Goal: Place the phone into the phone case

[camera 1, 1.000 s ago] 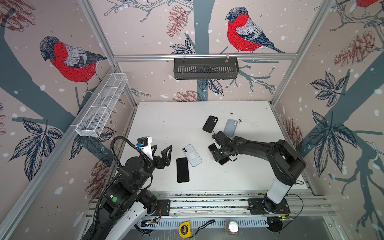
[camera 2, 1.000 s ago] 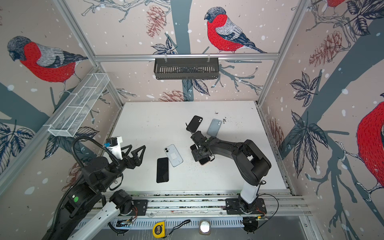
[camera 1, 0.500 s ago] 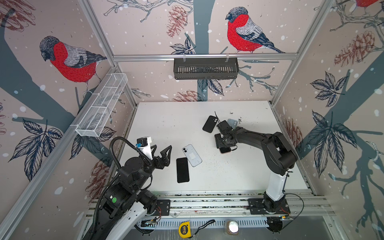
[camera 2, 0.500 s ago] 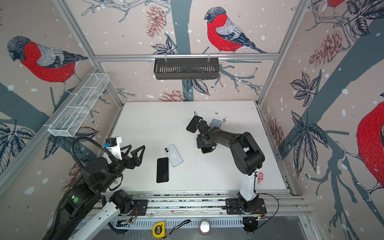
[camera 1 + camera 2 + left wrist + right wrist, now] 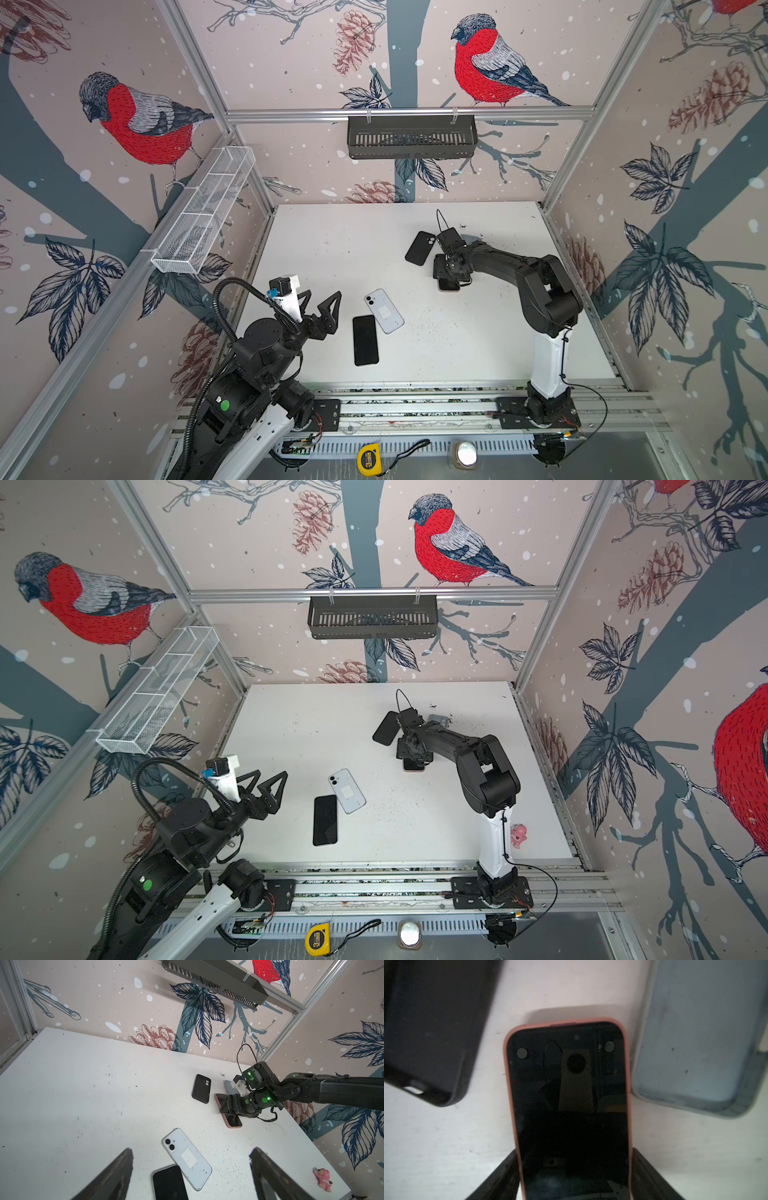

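Tape measure, pink toy, black basket

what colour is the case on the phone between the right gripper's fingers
Salmon pink; the case shows best in the right wrist view.

Dark-screened phone flat, face up, seated in pink case.

white tabletop: matt, laminate look, scuffed, dark specks all over. black-screened phone in a salmon-pink case: screen is glossy glass, mirror-like; case rim matt, rubbery. black phone case: matt, soft-looking. grey-blue phone case: matt, grubby inside. white phone: smooth satin back with a paper-looking label. silver frame rail: brushed aluminium.
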{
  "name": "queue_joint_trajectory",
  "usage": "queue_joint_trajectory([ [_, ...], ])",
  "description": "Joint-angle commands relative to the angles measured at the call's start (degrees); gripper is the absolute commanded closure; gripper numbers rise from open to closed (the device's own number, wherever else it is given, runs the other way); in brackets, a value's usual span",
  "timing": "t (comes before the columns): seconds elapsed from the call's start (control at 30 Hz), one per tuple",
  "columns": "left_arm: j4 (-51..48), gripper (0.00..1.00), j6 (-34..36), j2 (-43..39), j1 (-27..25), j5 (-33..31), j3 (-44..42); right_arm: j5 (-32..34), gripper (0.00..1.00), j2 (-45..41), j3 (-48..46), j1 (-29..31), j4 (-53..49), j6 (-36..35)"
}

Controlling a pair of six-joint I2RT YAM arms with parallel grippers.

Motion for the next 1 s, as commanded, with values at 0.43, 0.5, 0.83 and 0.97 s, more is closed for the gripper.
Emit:
queue_joint_trajectory([
  [0.43, 1.5, 0.12, 0.2, -0.1, 0.2, -0.1, -0.1, -3.9, 0.27, 14.9, 19.1, -0.5, -9.8, -1.1],
  [0.5, 1.5, 0.12, 0.1, 0.0, 0.2, -0.1, -0.1, -4.2, 0.28, 16.3, 21.6, 0.6, -10.7, -1.8],
  [0.83, 1.3, 0.12, 0.1, 0.1, 0.2, -0.1, -0.1, -2.4, 0.27, 17.9, 24.8, 1.4, -11.9, -2.8],
  [0.97, 1.5, 0.12, 0.2, 0.2, 0.2, -0.2, -0.2, -2.3, 0.27, 18.3, 25.7, -0.1, -12.0, -3.9],
])
